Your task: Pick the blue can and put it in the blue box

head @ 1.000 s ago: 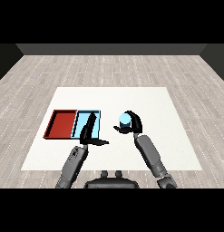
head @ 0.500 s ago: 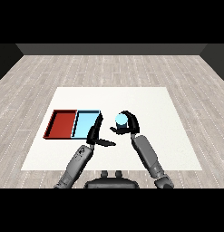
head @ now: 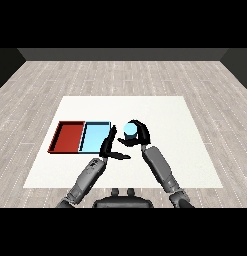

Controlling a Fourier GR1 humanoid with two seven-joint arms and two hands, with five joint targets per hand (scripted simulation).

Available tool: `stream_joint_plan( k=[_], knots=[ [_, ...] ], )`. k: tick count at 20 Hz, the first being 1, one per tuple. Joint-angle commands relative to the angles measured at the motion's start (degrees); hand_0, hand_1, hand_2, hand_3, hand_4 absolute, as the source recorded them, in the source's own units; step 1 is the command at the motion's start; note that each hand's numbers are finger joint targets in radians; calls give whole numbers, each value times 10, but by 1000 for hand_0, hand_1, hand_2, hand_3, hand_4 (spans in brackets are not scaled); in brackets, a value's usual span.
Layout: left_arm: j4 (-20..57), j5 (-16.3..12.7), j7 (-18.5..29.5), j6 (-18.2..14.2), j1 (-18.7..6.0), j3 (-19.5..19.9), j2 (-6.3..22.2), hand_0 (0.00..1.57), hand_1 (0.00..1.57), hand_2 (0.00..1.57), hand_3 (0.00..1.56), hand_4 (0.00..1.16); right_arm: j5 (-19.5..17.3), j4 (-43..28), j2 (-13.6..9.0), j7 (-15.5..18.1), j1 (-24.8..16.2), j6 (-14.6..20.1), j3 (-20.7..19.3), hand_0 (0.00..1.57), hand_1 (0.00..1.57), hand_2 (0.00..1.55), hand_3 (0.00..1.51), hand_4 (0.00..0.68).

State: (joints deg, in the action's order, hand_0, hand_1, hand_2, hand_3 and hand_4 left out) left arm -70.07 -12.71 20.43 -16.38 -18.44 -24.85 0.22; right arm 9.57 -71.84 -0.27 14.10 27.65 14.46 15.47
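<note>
My right hand (head: 139, 134) is curled round the blue can (head: 129, 130), holding it upright above the table just right of the light blue tray (head: 95, 136). The can's pale top shows between the thumb and fingers. My left hand (head: 109, 147) is open, fingers straight, at the light blue tray's near right corner, with its thumb pointing toward the right hand. The red tray (head: 68, 136) lies directly left of the blue one.
The white table (head: 170, 125) stretches wide to the right and behind the trays. Grey wooden floor surrounds it.
My right hand has carried the can leftward, closer to the light blue tray. My left hand has drawn back from over the tray toward its near right corner.
</note>
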Motion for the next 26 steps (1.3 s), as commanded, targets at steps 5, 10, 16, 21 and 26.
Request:
stream_joint_plan(
  k=[5,10,16,21,26],
  knots=[
    [39,-54,5,-18,-36,-36,-2,0,0,0,0,0,-9,26,3,34,-11,-41,-17,1440,1440,1464,1373,559],
    [35,-66,8,-60,-34,-70,-2,0,0,0,0,0,26,29,3,26,19,9,28,1437,1437,1461,1374,561],
    [101,-91,20,-39,-89,-46,-2,0,0,0,0,0,47,61,3,58,38,32,54,1433,1433,1465,1376,558],
    [94,-96,5,-70,-96,-74,-2,0,0,0,0,0,25,-11,3,23,-13,1,47,1426,1426,1462,1384,549],
    [156,-134,25,-79,-144,-81,-2,0,0,0,0,0,25,-24,3,-3,2,43,97,1421,1421,1457,1370,541]
  ],
)
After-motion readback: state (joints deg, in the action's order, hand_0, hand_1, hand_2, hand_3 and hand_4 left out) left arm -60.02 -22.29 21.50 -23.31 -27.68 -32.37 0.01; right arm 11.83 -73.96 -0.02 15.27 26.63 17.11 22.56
